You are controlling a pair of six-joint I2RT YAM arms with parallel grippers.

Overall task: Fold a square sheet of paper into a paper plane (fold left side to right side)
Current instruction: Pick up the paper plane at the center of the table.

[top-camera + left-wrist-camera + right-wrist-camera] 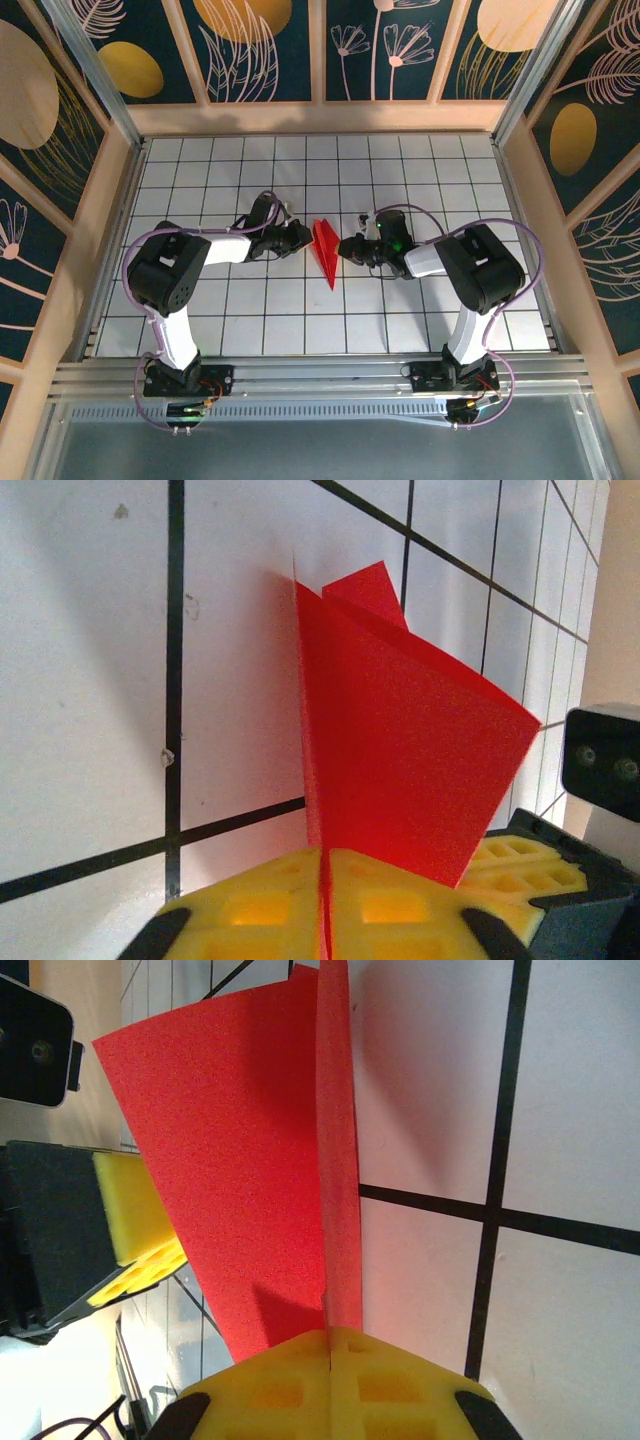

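The red sheet of paper is folded into a slim, pointed paper plane [325, 250] in the middle of the gridded table, its tip toward the near edge. My left gripper [307, 238] meets it from the left and my right gripper [346, 247] from the right. In the left wrist view the yellow pads [250, 905] are pressed together with the plane's [400, 740] edge pinched in the seam, and one flap stands up. In the right wrist view the pads [400, 1385] are likewise shut on the plane's [240, 1160] fold. Each wrist view also catches the other gripper's yellow finger [135, 1225].
The white tiled table [420, 170] stretches behind and in front of the grippers. Wooden-framed patterned walls [320, 60] enclose it on three sides. An aluminium rail [320, 375] with both arm bases runs along the near edge.
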